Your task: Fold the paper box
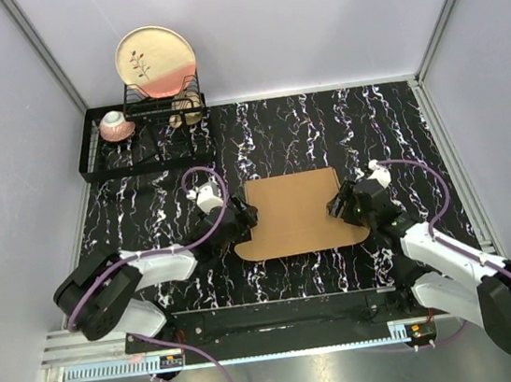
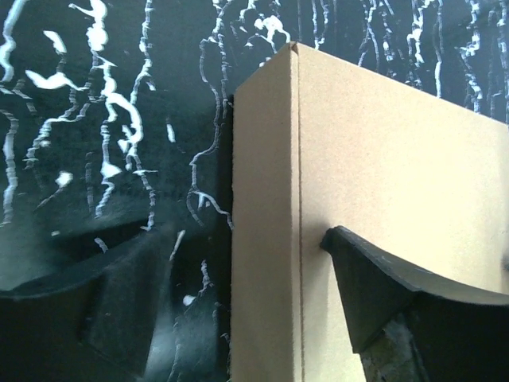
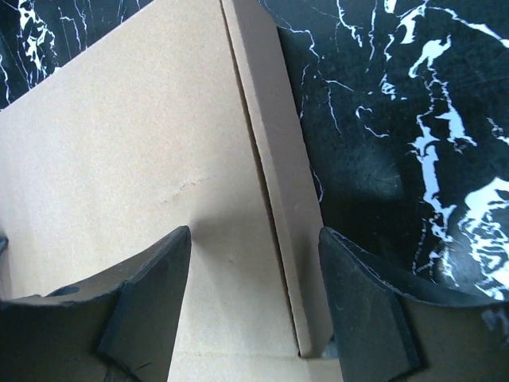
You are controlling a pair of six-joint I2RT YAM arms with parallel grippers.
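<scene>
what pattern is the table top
Black with white marble-like veins; the table top shows best in the top external view.

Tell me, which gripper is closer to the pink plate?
Left. The left gripper is at the box's left edge, on the same side as the plate. The right gripper is at the box's right edge, farther from the plate.

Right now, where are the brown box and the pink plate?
flat brown cardboard paper box [image 1: 296,214]: top view, middle of its face.
round cream and pink plate [image 1: 155,61]: top view, its centre.
</scene>
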